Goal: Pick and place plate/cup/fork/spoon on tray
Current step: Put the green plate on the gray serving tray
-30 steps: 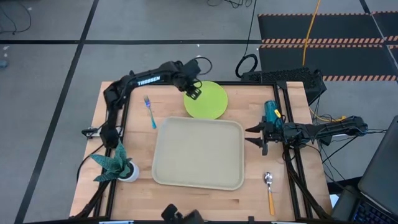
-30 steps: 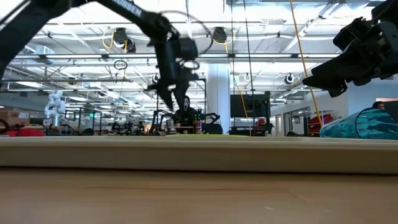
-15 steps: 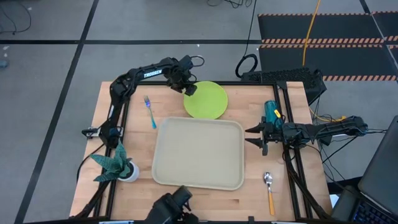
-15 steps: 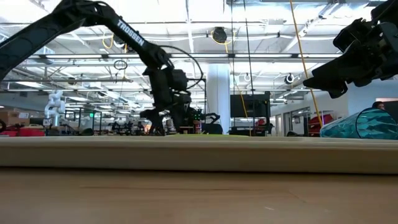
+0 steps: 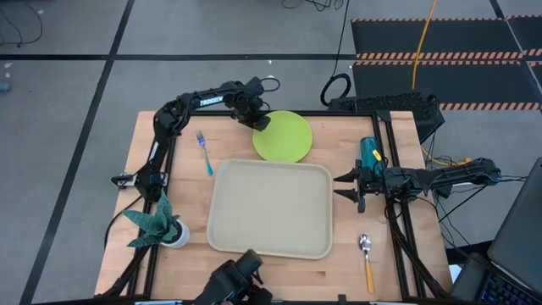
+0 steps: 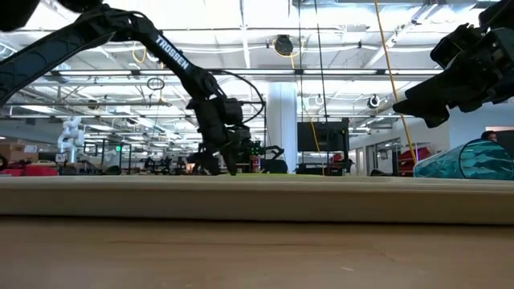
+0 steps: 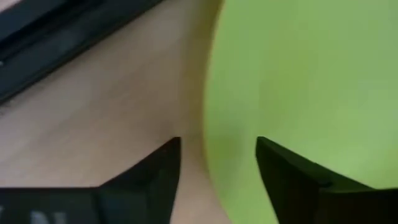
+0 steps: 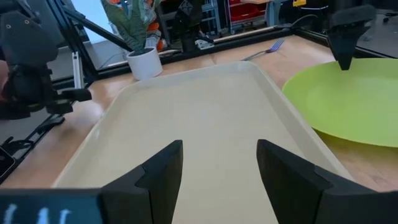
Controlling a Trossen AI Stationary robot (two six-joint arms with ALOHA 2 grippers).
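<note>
The tray (image 5: 270, 209) lies in the middle of the table (image 5: 406, 263) and nothing rests on it. Just beyond its far rim sits the plate (image 5: 284, 135), flat on the wood, close to the tray but not overlapping it. The left gripper (image 5: 262, 123) is down at the plate's edge on the side away from the cup; in the left wrist view its fingers (image 7: 286, 168) stand apart, one over the bare wood and one over the green surface, with the plate's rim running between them, not clamped. The fork (image 5: 204, 151) lies on the table off the tray's far left corner, near the left arm. The cup (image 5: 369, 153) lies on its side to the right of the tray, and the right gripper (image 5: 350, 185) hovers just beside it, jaws apart, holding nothing and pointing toward the tray. The spoon (image 5: 367, 260) lies off the tray's near right corner. A potted plant (image 5: 159, 223) stands off the tray's near left corner.
</note>
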